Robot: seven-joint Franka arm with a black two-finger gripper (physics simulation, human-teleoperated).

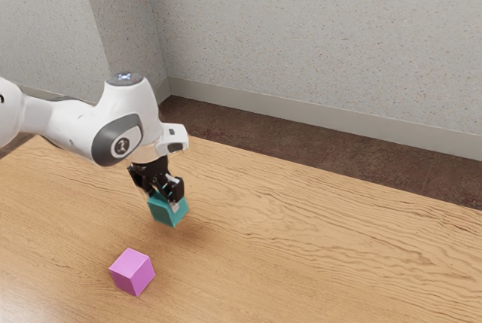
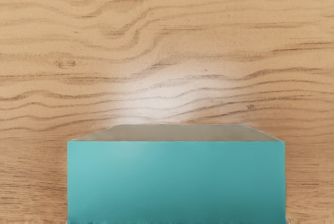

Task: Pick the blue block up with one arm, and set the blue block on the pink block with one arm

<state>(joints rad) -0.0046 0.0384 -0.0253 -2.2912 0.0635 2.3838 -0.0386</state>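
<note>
A: Nearest first?

B: Pink block (image 1: 132, 271), flat on the worktop (image 1: 301, 248), nothing touching it.

A: And just beyond the pink block?

B: Blue block (image 1: 169, 211), more teal than blue, above and behind the pink block and apart from it. Apparently clear of the wood, with a shadow underneath. Pinched from two sides by the fingers of the gripper (image 1: 170, 199), so clamped firmly on it. From the wrist, the blue block (image 2: 176, 179) broad and just under the hand, bare grain past it.

A: Farther still?

B: Well behind the pink block, the worktop's back edge, then dark floor (image 1: 339, 142) and a speckled wall (image 1: 301, 29).

A: Likely trouble from here?

B: Probably in the placing. Seemingly held with its corners turned relative to the pink block, hence a skewed landing and a slide off the top face. Lowering off-centre, much the same: tipping over an edge. Crossing too low, a knock to the pink block and a shove out of place. Letting go too high, a bounce. With a shallow pinch near the top, possibly a slip mid-carry.
</note>
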